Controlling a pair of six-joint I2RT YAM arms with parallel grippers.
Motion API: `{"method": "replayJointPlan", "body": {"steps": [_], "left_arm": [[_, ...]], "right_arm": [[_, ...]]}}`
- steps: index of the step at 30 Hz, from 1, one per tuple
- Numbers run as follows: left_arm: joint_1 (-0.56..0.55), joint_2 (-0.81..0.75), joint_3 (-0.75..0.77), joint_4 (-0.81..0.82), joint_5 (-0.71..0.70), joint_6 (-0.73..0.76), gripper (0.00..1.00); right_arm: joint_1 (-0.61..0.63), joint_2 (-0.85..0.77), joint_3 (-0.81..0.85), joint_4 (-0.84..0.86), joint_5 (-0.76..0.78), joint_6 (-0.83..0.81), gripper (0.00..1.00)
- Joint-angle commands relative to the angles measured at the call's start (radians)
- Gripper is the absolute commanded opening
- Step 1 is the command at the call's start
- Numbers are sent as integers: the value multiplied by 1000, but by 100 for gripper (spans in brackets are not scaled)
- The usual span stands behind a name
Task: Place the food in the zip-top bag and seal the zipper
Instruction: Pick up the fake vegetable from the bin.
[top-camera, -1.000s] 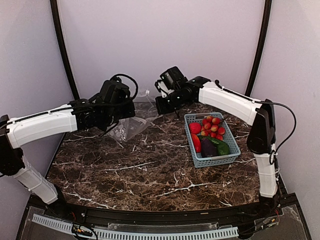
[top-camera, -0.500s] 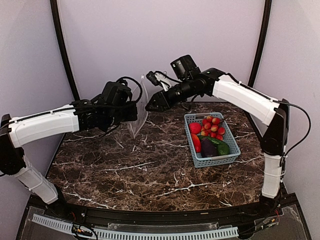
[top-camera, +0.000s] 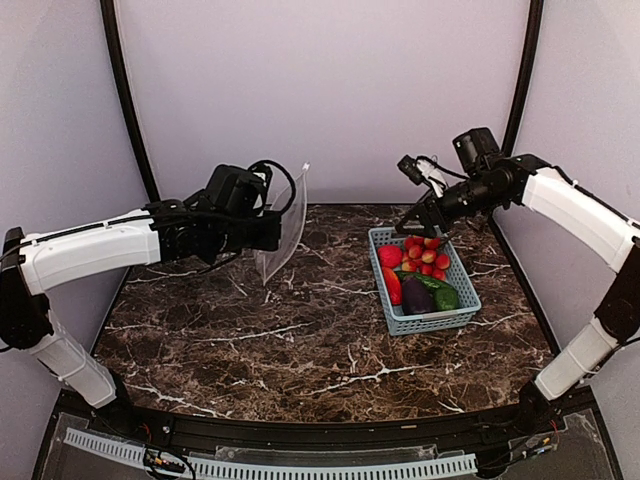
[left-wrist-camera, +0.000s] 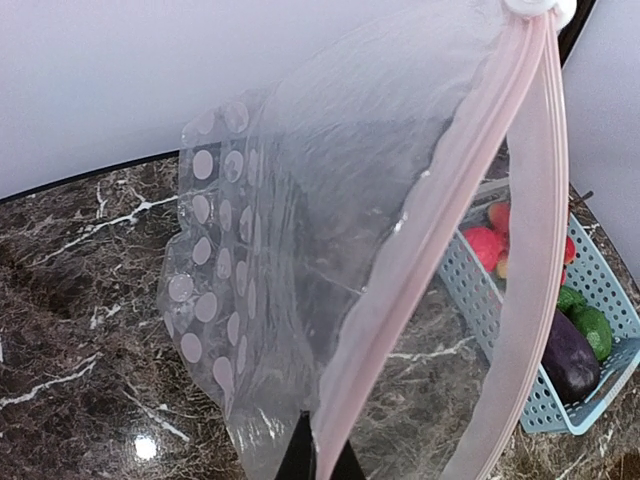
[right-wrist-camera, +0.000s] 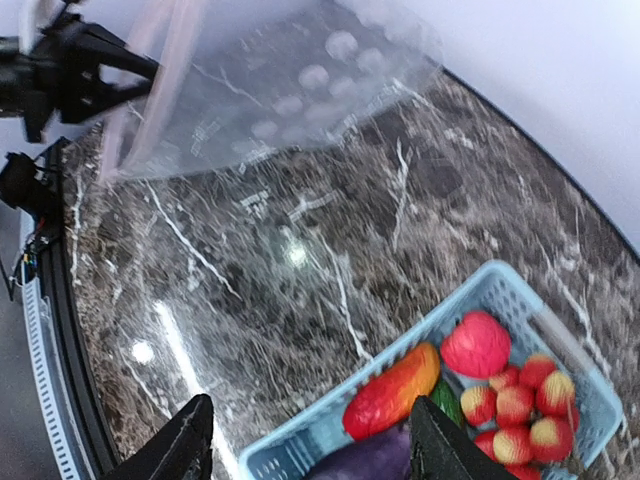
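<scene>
So: big dark marble table (top-camera: 300, 340), two arms reaching over it. The left claw (top-camera: 272, 230) is clenched on the clear spotted bag (top-camera: 287, 225), which hangs upright over the back-left of the table, well apart from the blue basket (top-camera: 428, 318) on the right. All the food sits in that basket: eggplant (top-camera: 416, 296), pepper (top-camera: 392, 286), tomato (top-camera: 390, 256), berries (top-camera: 427, 255). The right claw (right-wrist-camera: 310, 450) hangs in the air near the basket's far edge, fingers spread, gripping nothing. The bag's pink zipper (left-wrist-camera: 455, 170) gapes, its strips apart.

My left arm (top-camera: 90, 250): raised, reaching toward centre.
My left tool (left-wrist-camera: 320, 460): pinched shut.
My right arm (top-camera: 580, 212): raised, reaching inward.
My right tool (right-wrist-camera: 312, 445): fingers spread apart.
</scene>
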Motion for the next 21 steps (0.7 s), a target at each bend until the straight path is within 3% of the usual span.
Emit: {"method": "replayJointPlan", "body": {"steps": [1, 7, 12, 21], "left_arm": [[-4, 27, 12, 29, 117, 32, 1], [-4, 63, 8, 76, 191, 8, 1], [-4, 88, 17, 76, 211, 30, 1], [-4, 82, -6, 88, 192, 28, 1]], "right_arm": [[-66, 21, -149, -69, 72, -62, 63], [-109, 155, -205, -141, 17, -26, 63], [-109, 223, -193, -155, -7, -8, 71], [-109, 279, -200, -157, 133, 41, 76]]}}
